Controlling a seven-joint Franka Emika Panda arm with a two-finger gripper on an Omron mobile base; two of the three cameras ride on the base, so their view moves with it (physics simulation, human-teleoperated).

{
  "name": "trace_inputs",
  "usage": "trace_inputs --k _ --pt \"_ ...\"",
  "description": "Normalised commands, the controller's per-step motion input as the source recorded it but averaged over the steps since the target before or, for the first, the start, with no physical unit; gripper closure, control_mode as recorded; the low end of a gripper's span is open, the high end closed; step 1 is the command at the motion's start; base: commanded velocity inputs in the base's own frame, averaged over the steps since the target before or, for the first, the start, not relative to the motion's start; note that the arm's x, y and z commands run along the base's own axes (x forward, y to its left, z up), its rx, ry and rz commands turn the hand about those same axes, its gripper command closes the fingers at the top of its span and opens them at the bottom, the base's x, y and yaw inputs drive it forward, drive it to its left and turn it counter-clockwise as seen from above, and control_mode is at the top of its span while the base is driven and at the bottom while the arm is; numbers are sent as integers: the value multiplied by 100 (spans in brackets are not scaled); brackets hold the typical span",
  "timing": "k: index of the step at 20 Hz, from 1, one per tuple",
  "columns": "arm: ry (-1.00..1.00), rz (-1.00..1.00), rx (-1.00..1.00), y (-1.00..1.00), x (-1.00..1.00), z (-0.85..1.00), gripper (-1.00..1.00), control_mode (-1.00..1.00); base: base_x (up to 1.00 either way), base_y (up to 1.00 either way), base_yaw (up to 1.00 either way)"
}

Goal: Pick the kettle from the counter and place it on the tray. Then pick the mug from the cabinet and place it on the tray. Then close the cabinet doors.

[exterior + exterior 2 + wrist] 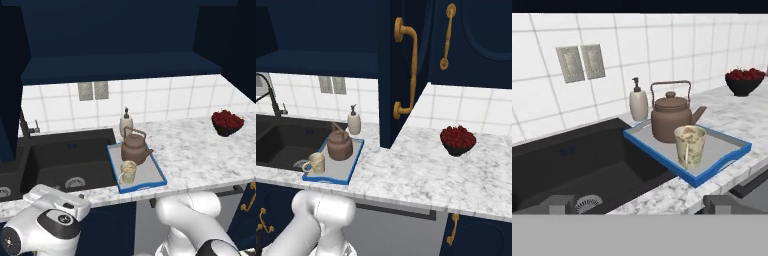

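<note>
The tray sits on the counter at the sink's right edge, and both the kettle and the mug stand upright on it, the kettle at the wall end and the mug at the front end, close together. The right base view shows a cabinet door swung out toward the camera, edge-on, with its long gold handle facing the room; a second door with its own gold handle lies further right. The left base view instead looks up into the cabinet and its navy shelf. The hand view gives the closest look at the tray: the kettle's spout points toward the bowl of red fruit, its arched handle runs in the same line, and the mug's faint pattern faces the camera. In the left base view the tray's long axis runs from the wall out to the counter's front edge. A cream soap dispenser stands just behind the tray, by the tiled wall. The gripper's two dark fingertips stand far apart at the bottom of the hand view, spread wide with nothing between them, well back from the tray.
</note>
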Motion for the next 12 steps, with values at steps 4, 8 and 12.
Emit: trace_inputs --k 4,8,12 --pt "0 -14 -1 29 -27 28 -100 -100 0 0 0" --pt "0 -9 -2 27 -18 31 -100 -100 0 0 0" --pt "2 -1 -2 12 0 2 100 -100 0 0 0"
